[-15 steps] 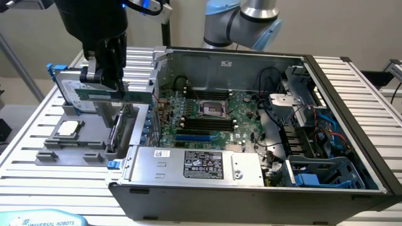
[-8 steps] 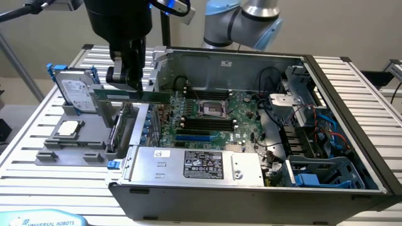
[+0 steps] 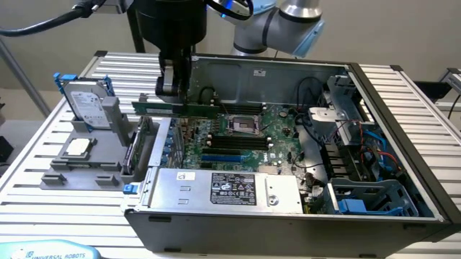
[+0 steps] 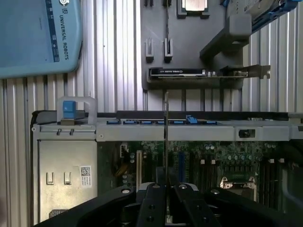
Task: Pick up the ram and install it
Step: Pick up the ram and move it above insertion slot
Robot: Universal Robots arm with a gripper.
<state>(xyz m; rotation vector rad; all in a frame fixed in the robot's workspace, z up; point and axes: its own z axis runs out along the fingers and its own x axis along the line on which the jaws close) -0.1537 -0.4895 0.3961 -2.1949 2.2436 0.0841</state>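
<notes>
Blue pendant [image 4: 38,33] lettered UNIVERSAL ROBOTS beside the computer case [image 3: 288,232], long thin green ram [image 3: 202,110] pinched level in gripper [image 3: 176,99] over that case

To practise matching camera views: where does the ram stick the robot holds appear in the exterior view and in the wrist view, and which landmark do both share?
Exterior view: the ram, side-on and level, held under the fingers, toward the exterior view's left of the open case.
Wrist view: the ram, edge-on, a thin strip reaching out from between the fingers.
Shared landmark: the silver power supply.
</notes>
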